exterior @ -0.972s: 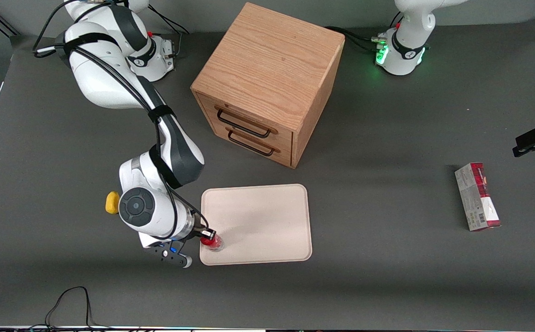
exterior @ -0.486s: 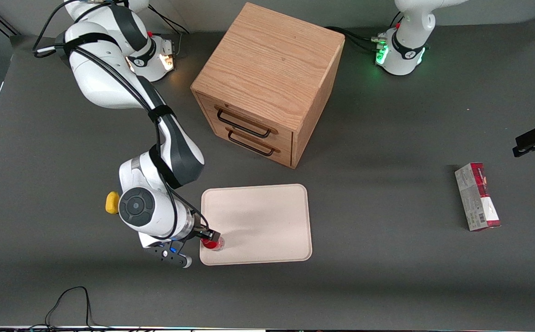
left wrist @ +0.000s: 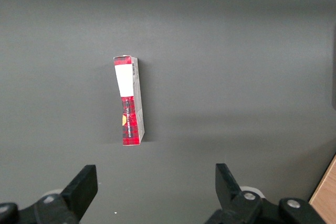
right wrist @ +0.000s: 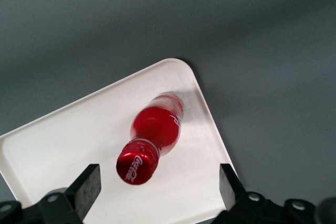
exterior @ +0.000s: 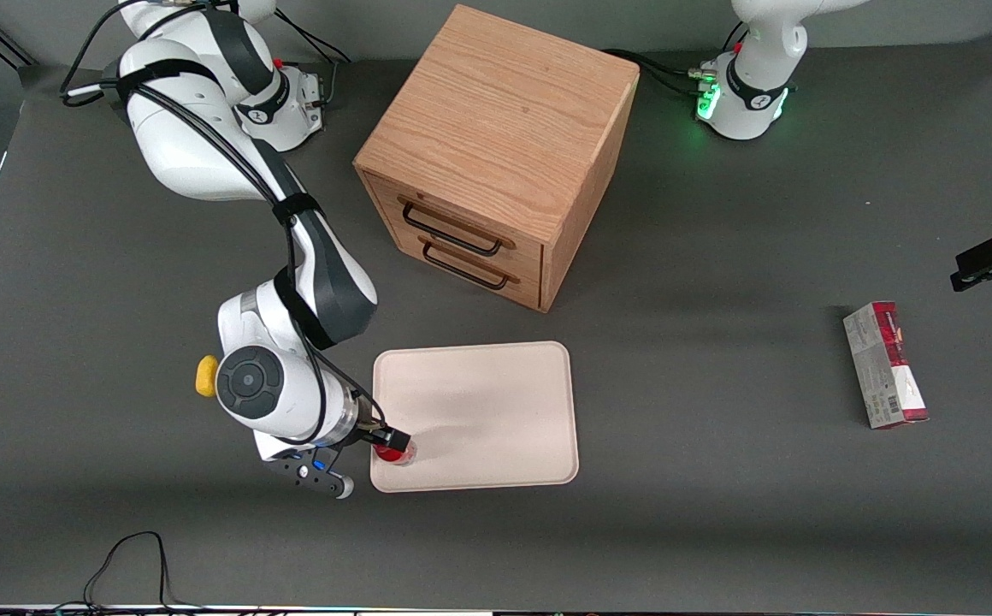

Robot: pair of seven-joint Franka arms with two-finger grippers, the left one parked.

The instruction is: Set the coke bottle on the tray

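Observation:
The coke bottle (right wrist: 156, 135), small and red with a red cap, stands on the cream tray (right wrist: 63, 145) close to one rounded corner. In the front view the bottle (exterior: 397, 454) is at the tray's (exterior: 479, 411) near corner, toward the working arm's end. My right gripper (right wrist: 157, 192) is open just above the bottle. Its two black fingers (right wrist: 86, 187) stand wide apart on either side of the cap and do not touch it. In the front view the gripper (exterior: 389, 441) partly hides the bottle.
A wooden drawer cabinet (exterior: 496, 154) stands farther from the camera than the tray. A yellow lump (exterior: 208, 376) lies beside the arm's wrist. A red-and-grey carton (exterior: 885, 364) lies toward the parked arm's end, and it also shows in the left wrist view (left wrist: 129, 100).
The arm's gripper has opened fully. The bottle stays at the tray's near corner.

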